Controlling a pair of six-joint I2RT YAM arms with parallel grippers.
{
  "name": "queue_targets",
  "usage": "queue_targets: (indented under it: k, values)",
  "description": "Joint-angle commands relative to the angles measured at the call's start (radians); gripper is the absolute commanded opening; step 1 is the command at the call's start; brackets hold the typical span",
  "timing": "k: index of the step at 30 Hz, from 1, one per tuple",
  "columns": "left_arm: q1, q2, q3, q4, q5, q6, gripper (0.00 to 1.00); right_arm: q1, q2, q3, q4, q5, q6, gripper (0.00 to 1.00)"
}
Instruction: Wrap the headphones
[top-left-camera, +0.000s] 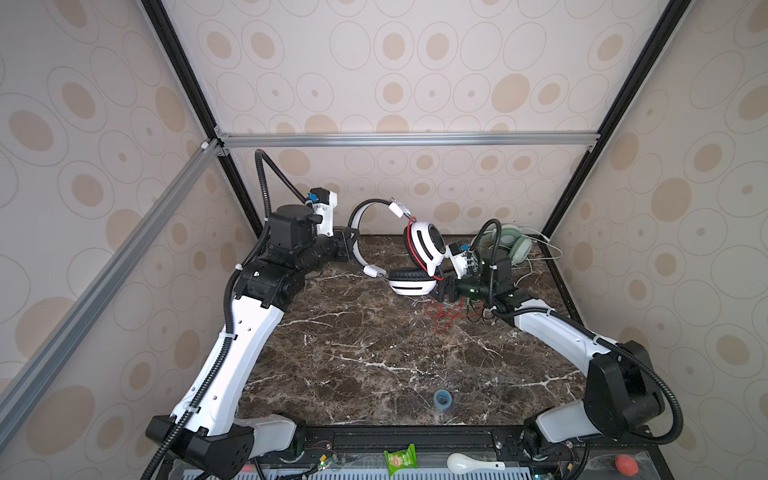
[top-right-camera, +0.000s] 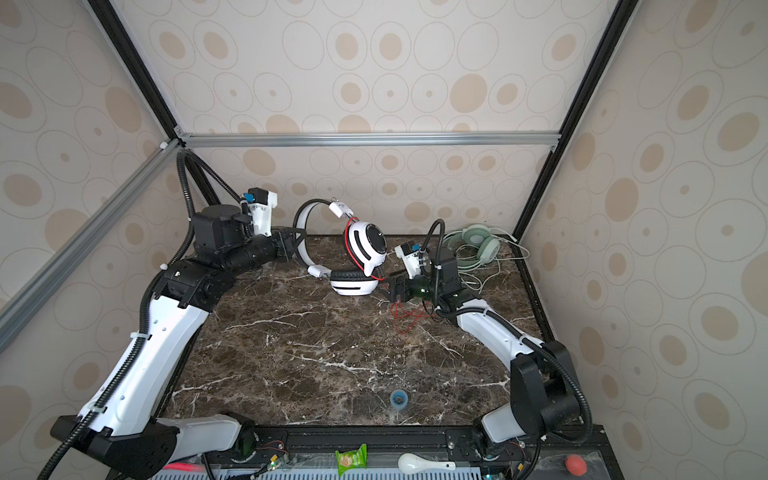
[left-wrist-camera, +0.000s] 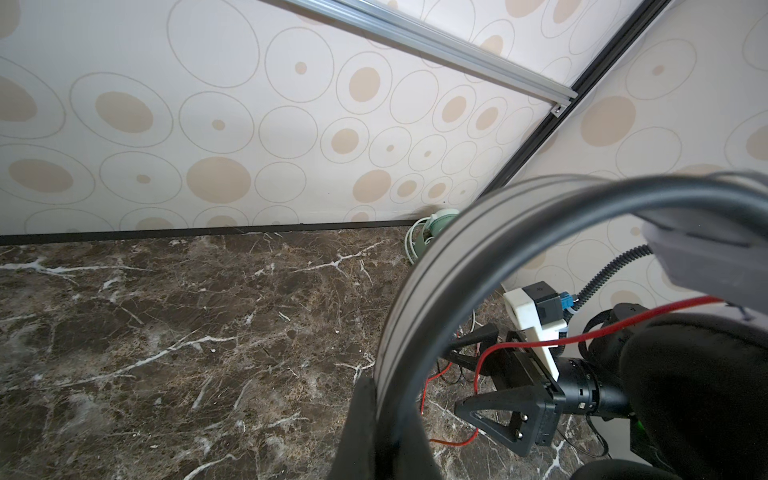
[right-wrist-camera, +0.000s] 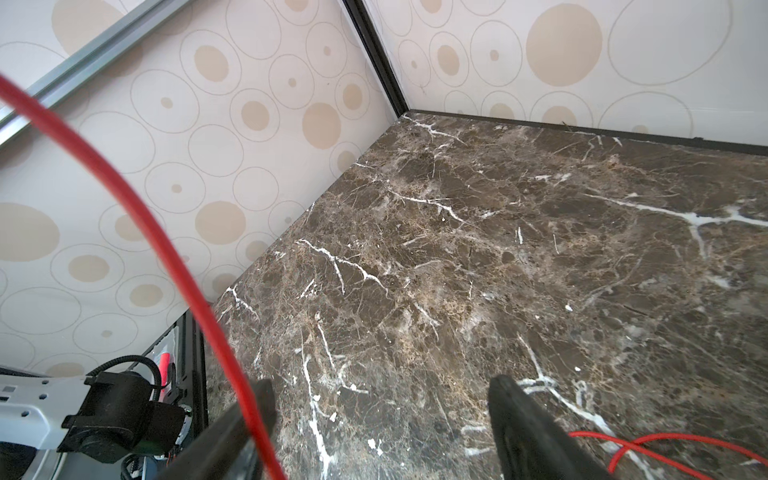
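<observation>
My left gripper (top-left-camera: 352, 246) clamps the headband (top-left-camera: 360, 212) of the white headphones (top-left-camera: 428, 245), centre frame; my right gripper (right-wrist-camera: 382, 390) gapes wide, red cord (right-wrist-camera: 137, 208) alongside.

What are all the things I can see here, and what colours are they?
white headphones: one, white with black pads, back middle, headband raised
red cord: one, red, from those headphones down to the table
mint green headphones: one, pale green, far right corner
ring: one, blue, near the table's front edge
snack packet: one, green, front ledge
spoon: one, white, front ledge
round thing: one, red, front ledge
table: one, dark brown marble
left tool: one, black, shut on the headband
right tool: one, black, open beside the red cord
</observation>
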Motion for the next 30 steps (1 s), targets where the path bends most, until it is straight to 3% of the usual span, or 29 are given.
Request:
queue_targets:
  k: [1,11,18,25,30]
  values:
    - [-0.004,-0.003,0.067,0.071,0.007,-0.065,0.00,0.036,0.029,-0.016,0.015,-0.002,0.002,0.78]
    - [0.014,-0.004,-0.001,0.179,-0.020,-0.185,0.00,0.067,0.053,-0.116,0.134,0.070,0.108,0.52]
    - [0.031,-0.019,-0.076,0.253,-0.015,-0.275,0.00,0.090,0.069,-0.159,0.165,0.139,0.151,0.24]
    - [0.037,-0.026,-0.119,0.254,-0.069,-0.330,0.00,0.190,0.017,-0.112,-0.043,0.262,0.044,0.03]
    - [0.037,-0.039,-0.139,0.253,-0.174,-0.383,0.00,0.252,-0.080,-0.142,-0.145,0.388,0.028,0.00]
